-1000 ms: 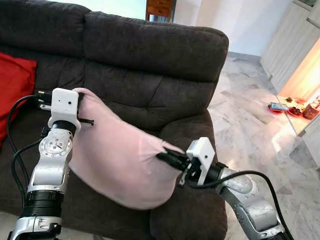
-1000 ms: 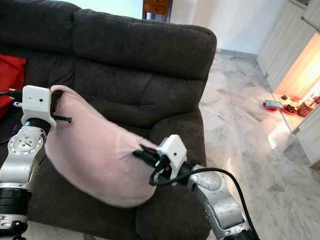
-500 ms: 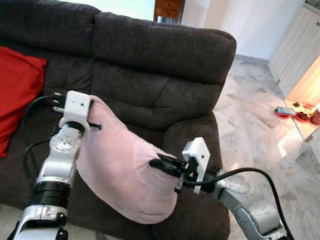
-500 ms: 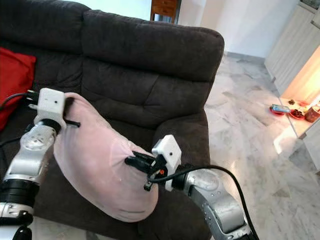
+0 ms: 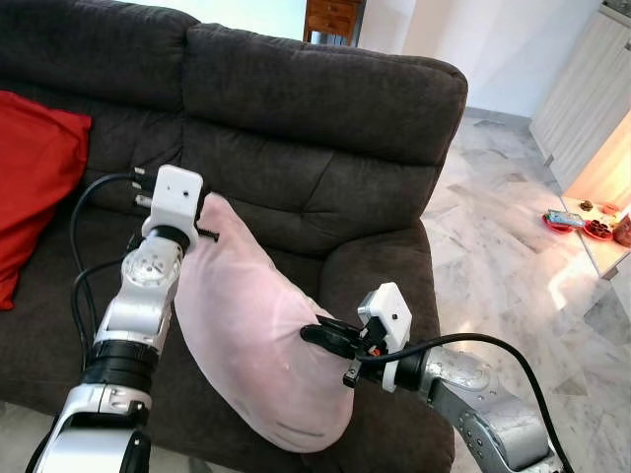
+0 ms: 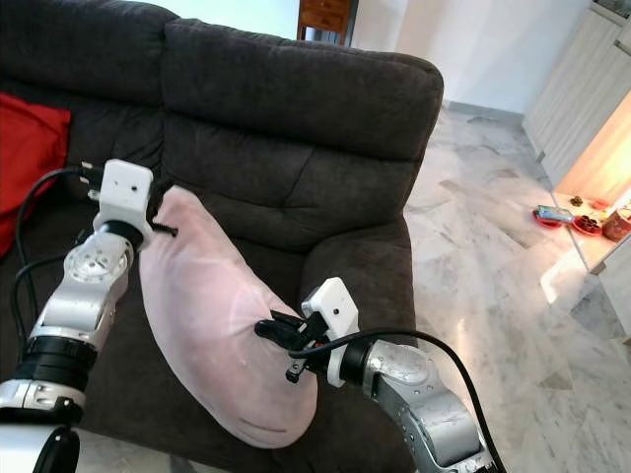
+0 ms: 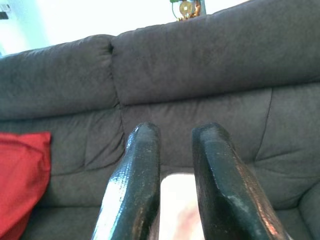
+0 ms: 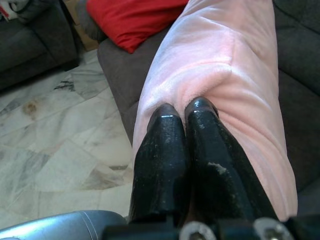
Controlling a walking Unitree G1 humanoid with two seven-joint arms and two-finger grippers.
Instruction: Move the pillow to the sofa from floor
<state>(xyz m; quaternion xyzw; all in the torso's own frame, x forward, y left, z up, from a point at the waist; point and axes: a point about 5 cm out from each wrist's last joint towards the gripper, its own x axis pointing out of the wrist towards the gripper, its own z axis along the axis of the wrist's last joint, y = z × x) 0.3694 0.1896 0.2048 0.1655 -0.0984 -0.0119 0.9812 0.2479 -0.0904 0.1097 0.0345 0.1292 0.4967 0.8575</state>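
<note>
The pink pillow (image 5: 251, 335) stands tilted on the dark grey sofa (image 5: 325, 118), its lower end at the seat's front edge beside the right armrest. My left gripper (image 7: 175, 132) is at the pillow's upper corner, with pink fabric between its two black fingers (image 7: 142, 165). My right gripper (image 8: 182, 107) pinches a fold of the pillow's lower side (image 8: 225, 65), its fingers pressed together. In the left eye view the right gripper (image 5: 314, 335) sits against the pillow just in front of the armrest.
A red cushion (image 5: 35, 168) leans on the sofa's left part. Marble floor (image 5: 493, 236) runs to the right of the armrest (image 5: 380, 261). A low lit shelf with small dishes (image 5: 582, 222) and pale cabinets (image 5: 582, 89) stand at the far right.
The pillow has swung from hanging across the seat to standing more upright and lower on it. My left gripper has moved right; my right gripper has dropped a little.
</note>
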